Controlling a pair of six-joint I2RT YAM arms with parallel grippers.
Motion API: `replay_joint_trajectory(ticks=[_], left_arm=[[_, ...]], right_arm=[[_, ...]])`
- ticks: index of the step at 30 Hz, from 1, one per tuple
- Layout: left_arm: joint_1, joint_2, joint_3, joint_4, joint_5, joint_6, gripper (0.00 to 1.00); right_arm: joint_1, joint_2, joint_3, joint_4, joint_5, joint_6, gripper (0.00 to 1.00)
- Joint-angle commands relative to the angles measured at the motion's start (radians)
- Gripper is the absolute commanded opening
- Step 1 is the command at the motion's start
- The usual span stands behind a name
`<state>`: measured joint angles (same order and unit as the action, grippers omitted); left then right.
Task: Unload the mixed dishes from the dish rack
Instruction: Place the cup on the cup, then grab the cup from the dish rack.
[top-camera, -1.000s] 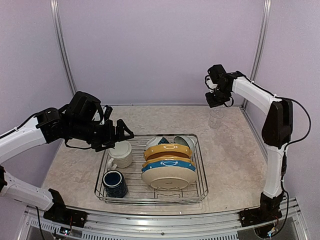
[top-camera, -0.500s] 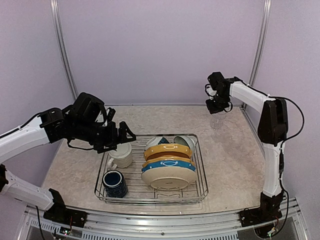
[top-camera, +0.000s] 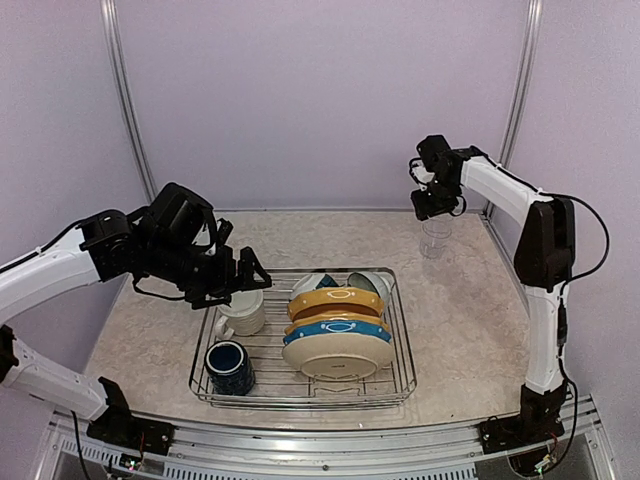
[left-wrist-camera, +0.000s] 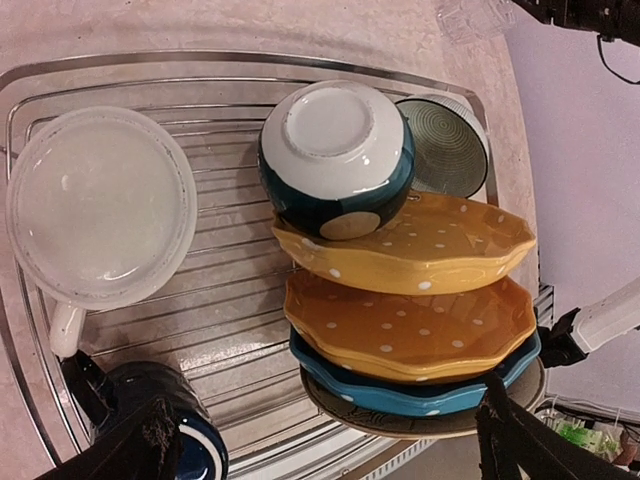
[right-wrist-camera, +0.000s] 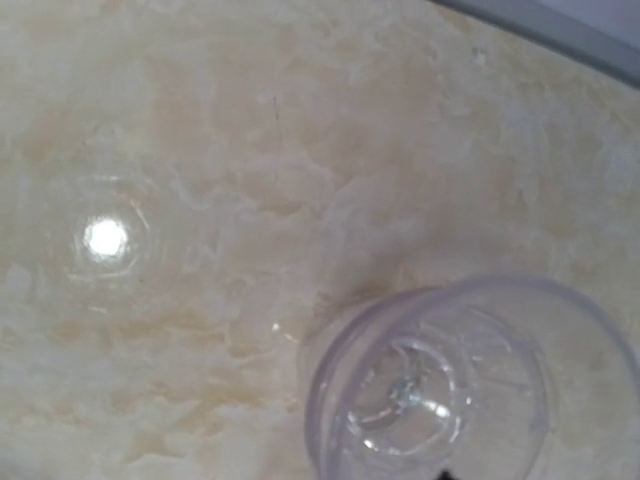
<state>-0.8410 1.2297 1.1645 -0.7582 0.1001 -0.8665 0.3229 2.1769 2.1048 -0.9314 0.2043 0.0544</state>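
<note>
Right gripper (top-camera: 431, 206) above tumbler (right-wrist-camera: 470, 385), fingers unseen.

Soft even light, faint shadows. Glare spot on beige marbled counter (right-wrist-camera: 105, 238); clear glass tumbler (right-wrist-camera: 470, 385) blurred.

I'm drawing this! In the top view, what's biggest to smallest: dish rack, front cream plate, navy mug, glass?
Largest first:
dish rack
cream plate
navy mug
glass
The glass stands farther away, so last place is unsure.
</note>
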Motion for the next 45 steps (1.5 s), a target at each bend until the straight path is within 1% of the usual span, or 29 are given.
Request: replay_joint_trajectory(ticks=[1, 4, 7, 14, 19, 26, 30, 35, 39, 45], left_arm=[[-0.021, 0.007, 0.036, -0.144, -0.013, -0.008, 0.99], [-0.03, 0.009, 0.046, -0.21, -0.017, -0.022, 0.99], [-0.041, 0.022, 0.054, -0.265, -0.022, -0.038, 0.99], [-0.061, 0.056, 0.084, -0.435, -0.063, -0.096, 0.99], [-0.062, 0.055, 0.106, -0.512, -0.037, -0.166, 0.99], [-0.077, 0.122, 0.103, -0.544, 0.045, -0.252, 0.99], [-0.106, 0.184, 0.131, -0.564, 0.032, -0.283, 0.99], [-0.112, 0.255, 0.145, -0.53, 0.02, -0.283, 0.99], [-0.114, 0.31, 0.165, -0.592, -0.028, -0.288, 0.99], [-0.124, 0.339, 0.147, -0.593, -0.028, -0.307, 0.99]], right_arm=[[-0.01, -0.052, -0.011, -0.01, -0.016, -0.005, 0.52], [-0.008, -0.157, -0.142, 0.083, -0.073, -0.001, 0.62], [-0.001, -0.266, -0.318, 0.194, -0.159, -0.004, 0.67], [0.007, -0.484, -0.643, 0.38, -0.24, -0.015, 0.75], [0.007, -0.598, -0.792, 0.436, -0.262, -0.008, 0.77], [0.007, -0.697, -0.892, 0.475, -0.315, 0.011, 0.78], [0.007, -0.73, -0.93, 0.507, -0.342, 0.021, 0.8], [0.007, -0.73, -0.931, 0.507, -0.342, 0.02, 0.8], [0.007, -0.735, -0.936, 0.503, -0.335, 0.017, 0.8], [0.006, -0.74, -0.962, 0.519, -0.341, 0.027, 0.8]])
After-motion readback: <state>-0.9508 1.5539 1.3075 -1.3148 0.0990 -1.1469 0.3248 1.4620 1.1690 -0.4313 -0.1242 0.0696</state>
